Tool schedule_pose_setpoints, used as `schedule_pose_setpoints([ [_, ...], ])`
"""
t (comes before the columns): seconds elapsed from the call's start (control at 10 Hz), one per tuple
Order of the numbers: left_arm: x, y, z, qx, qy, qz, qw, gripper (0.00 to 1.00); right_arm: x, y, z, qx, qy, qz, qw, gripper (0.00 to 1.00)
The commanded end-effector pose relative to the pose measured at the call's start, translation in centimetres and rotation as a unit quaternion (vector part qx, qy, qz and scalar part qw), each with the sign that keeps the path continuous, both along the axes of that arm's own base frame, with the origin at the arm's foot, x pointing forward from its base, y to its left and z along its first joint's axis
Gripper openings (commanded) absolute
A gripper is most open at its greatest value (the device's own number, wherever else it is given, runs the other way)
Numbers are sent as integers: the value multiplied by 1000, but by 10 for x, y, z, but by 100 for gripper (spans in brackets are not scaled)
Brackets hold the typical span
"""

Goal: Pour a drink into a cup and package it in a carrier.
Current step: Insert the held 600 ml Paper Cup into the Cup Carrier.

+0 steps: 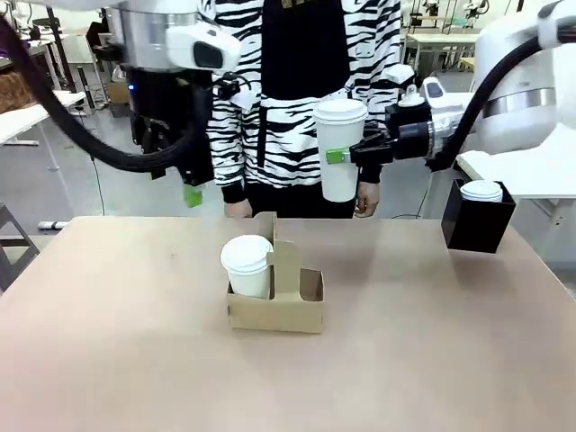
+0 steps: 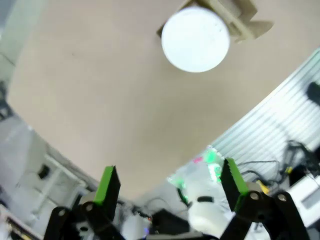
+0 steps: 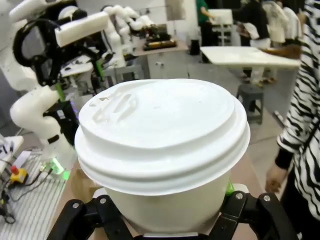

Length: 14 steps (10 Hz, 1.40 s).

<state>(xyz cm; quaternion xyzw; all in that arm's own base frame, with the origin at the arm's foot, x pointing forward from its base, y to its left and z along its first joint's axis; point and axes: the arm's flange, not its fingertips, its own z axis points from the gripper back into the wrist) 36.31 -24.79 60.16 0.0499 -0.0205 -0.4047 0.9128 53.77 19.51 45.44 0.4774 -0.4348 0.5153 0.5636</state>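
The right gripper (image 1: 349, 155), clenched on the upright lidded cup (image 1: 340, 144), holds it in the air above, beyond and right of the carrier (image 1: 279, 313) on the counter (image 1: 135, 342), nearest its free right hole; the left gripper (image 2: 170, 185) hangs released.

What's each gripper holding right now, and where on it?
Right gripper grips the tall lidded white cup by its side wall, below the lid, up in the air. Left gripper is open, holding nothing.

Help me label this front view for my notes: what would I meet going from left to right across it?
Left claw → short cup → tall cup → black box.
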Motion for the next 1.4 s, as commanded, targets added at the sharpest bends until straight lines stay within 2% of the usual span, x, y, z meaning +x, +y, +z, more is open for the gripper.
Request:
schedule_pose_setpoints([
  [0.0, 4, 14, -35, -50, -34, 22, 998, 100, -9, -10, 12, -7, 11, -17, 1000, 80],
  [0.1, 0, 0, 0, 0, 0, 0, 1000, 100, -9, -10, 12, -7, 11, -17, 1000, 80],
  [0.3, 0, 0, 0, 0, 0, 0, 1000, 100, -9, -10, 12, -7, 11, -17, 1000, 80],
  [0.4, 3, 5, -13, -12, -12, -4, 1000, 100, 0, -7, 2, -2, 5, -7, 1000, 80],
  [0.5, 4, 23, -26, -40, -31, -20, 999, 100, -2, -7, -3, 32, 5, 28, 999, 80],
  [0.6, 1, 45, -36, -70, -44, -41, 996, 100, -5, -1, -11, 52, 1, 25, 998, 80],
  [0.8, -6, 84, -54, -122, -44, -87, 988, 100, -16, 11, -28, 80, -13, 39, 996, 80],
  [0.9, -8, 101, -59, -141, -51, -116, 982, 100, -22, 16, -35, 89, -11, 47, 995, 80],
  [1.1, -12, 128, -80, -181, -96, -188, 961, 100, -26, 35, -57, 95, -3, 86, 992, 80],
  [1.3, -11, 153, -94, -203, -139, -210, 946, 100, -32, 49, -74, 96, 4, 104, 990, 80],
])
